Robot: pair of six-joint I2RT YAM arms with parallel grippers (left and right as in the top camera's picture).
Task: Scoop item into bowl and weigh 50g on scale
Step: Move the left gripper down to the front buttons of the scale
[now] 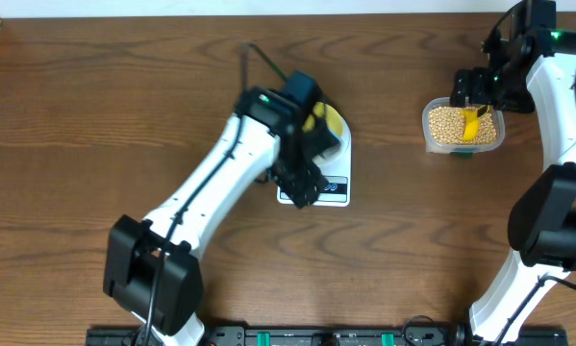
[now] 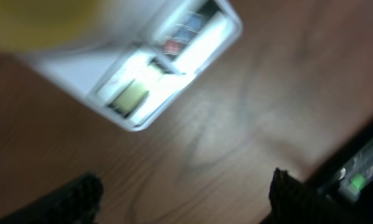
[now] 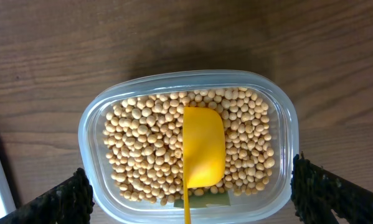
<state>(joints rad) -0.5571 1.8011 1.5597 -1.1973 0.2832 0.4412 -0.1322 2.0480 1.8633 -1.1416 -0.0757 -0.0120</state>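
No legible text anywhere that I can find. Small white rectangular digital scale [image 1: 334, 187]: dark print on its front strip, too small to read from overhead. On left wrist view, its yellow-grey display [image 2: 131, 94] and coloured round buttons [image 2: 172, 45] are blurred out.

Your desk [image 1: 95, 96]: scale and bowl in the middle, tub off to the right.
The bowl [image 1: 331, 122] sits on the rear part of the scale [image 1: 332, 189], whose front end faces the arm bases. Well apart to the right, level with the bowl, stands the tub [image 1: 432, 130]. The beans [image 3: 142, 143] lie in it, with the scoop [image 3: 203, 146] resting on them at the middle.
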